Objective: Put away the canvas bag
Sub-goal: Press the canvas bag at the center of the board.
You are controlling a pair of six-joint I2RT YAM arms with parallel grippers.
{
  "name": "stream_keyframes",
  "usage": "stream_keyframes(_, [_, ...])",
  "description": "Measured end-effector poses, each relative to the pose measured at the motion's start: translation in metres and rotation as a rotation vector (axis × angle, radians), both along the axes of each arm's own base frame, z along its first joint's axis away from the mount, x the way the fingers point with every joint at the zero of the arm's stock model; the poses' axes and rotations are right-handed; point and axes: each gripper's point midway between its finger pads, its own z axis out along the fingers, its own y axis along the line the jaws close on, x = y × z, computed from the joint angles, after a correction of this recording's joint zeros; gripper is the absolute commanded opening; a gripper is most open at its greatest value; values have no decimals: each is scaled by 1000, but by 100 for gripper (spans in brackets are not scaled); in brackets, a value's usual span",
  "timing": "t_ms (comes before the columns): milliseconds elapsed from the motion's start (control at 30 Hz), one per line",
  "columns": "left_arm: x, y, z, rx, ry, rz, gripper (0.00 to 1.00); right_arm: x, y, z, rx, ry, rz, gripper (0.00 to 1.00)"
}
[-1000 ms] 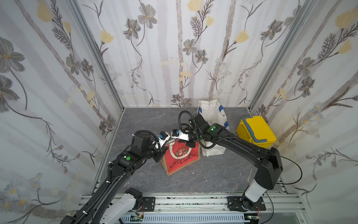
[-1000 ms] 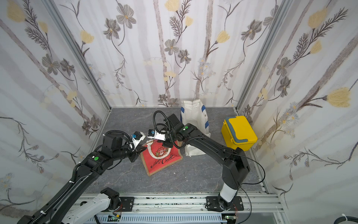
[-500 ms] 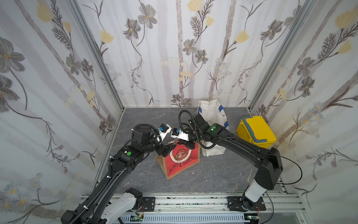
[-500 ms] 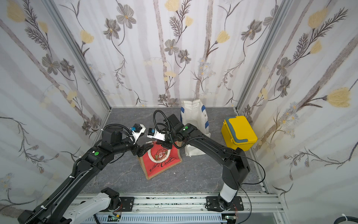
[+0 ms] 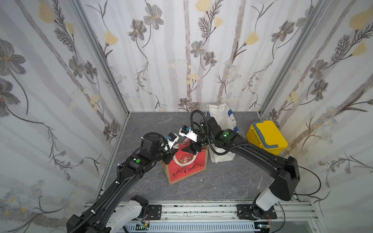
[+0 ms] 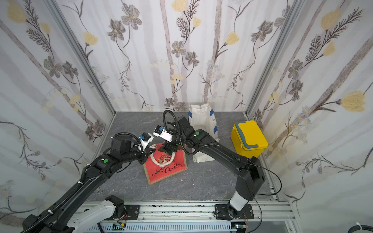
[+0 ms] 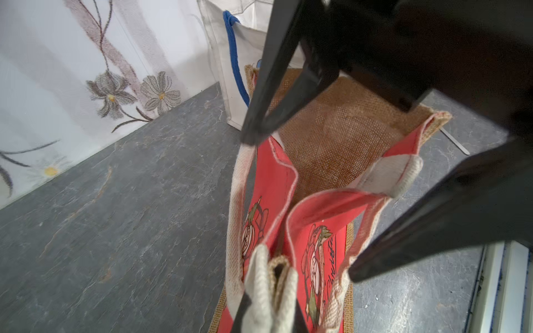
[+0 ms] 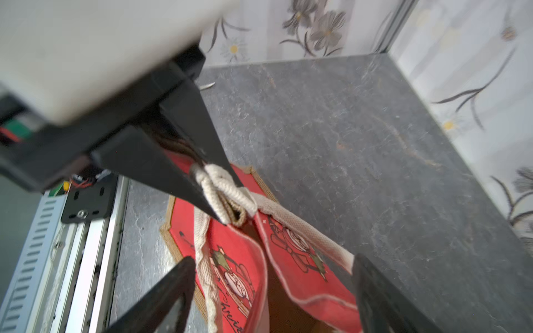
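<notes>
red bag (image 5: 186,167) sits pinched in left gripper (image 8: 225,199), beneath splayed right gripper (image 8: 274,259).

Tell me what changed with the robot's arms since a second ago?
The left end effector closed on the white handles of the red bag; the right end effector let go and opened. The bag stays standing; the white tote and yellow box haven't moved.

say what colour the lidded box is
Yellow box with grey-blue band, best in a top view.
</notes>
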Motion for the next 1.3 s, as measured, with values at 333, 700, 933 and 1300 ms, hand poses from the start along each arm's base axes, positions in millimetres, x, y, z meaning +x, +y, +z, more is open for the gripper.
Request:
stream_keyframes(333, [-7,8,0,-18,-31,32,0,-31,-82,35,215,-83,-276,100])
stream_keyframes(700, [-14,9,0,-27,-36,16,0,-45,-108,-15,189,-39,-340,99])
stream_keyframes(933, [-18,10,4,-34,-49,12,0,-42,-101,-27,179,-36,-319,98])
stream_keyframes(1300, [-19,9,0,-35,-40,5,0,-21,-67,-30,172,-89,-245,89])
